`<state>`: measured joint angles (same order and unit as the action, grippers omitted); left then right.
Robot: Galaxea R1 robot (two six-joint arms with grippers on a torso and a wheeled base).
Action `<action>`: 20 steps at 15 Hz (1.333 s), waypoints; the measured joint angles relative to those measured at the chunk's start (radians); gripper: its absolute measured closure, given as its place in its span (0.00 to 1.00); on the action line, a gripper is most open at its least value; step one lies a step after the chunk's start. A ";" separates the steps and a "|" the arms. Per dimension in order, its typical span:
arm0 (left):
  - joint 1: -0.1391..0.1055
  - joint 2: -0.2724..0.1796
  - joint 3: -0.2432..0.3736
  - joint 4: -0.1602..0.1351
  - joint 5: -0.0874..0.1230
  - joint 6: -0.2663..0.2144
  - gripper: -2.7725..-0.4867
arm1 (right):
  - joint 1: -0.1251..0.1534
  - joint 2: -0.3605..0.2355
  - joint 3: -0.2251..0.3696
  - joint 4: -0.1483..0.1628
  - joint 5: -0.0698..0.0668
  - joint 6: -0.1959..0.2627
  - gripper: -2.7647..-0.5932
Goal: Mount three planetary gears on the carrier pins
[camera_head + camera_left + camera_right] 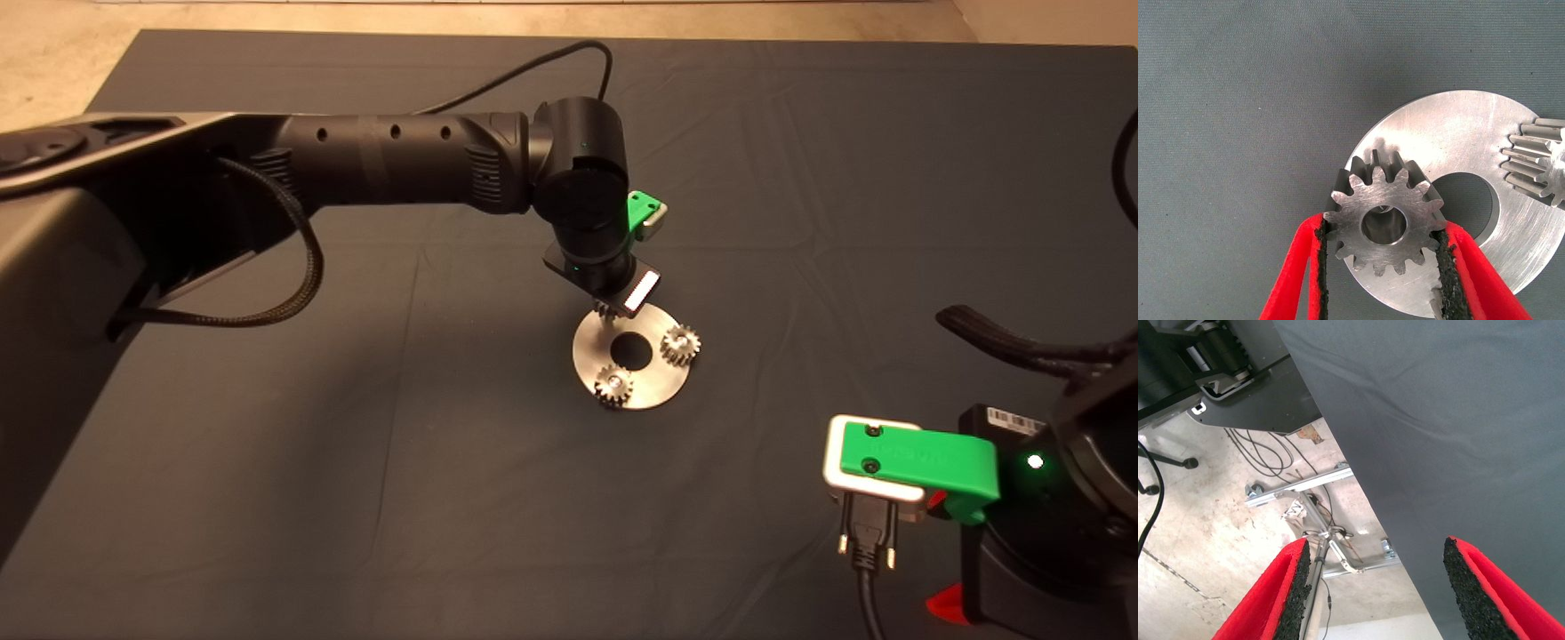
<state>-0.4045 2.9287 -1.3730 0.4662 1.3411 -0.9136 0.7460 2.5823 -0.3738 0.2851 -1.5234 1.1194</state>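
Observation:
The round silver disc (653, 373) lies on the mat, and it also shows in the left wrist view (1451, 133). Two planetary gears (681, 344) (613, 386) sit on carrier pins on it; one shows in the left wrist view (1538, 160). My left gripper (607, 308) is shut on the third gear (1383, 223) at the disc's far rim. The red fingers (1288, 280) press its teeth from both sides. A pin end (1386, 215) shows through its centre hole. I cannot tell how far down the gear sits. My right gripper (1371, 553) is open and parked at the lower right (938, 553).
The dark mat (356, 444) spreads wide around the disc. The left arm's black cable (302, 267) hangs at the left. In the right wrist view the mat's edge, floor, cables and metal brackets (1311, 487) show.

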 joint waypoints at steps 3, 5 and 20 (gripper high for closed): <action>0.002 0.000 0.000 0.004 -0.001 -0.007 0.85 | 0.000 0.000 0.000 0.000 0.000 -0.003 0.60; 0.002 0.000 0.000 0.005 -0.002 -0.007 0.85 | 0.000 0.000 0.000 0.000 0.000 -0.003 0.60; 0.009 0.000 0.039 0.005 0.016 -0.007 0.85 | 0.000 0.000 0.000 0.000 0.000 -0.003 0.60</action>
<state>-0.3957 2.9283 -1.3336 0.4709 1.3569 -0.9211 0.7460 2.5823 -0.3738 0.2851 -1.5234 1.1160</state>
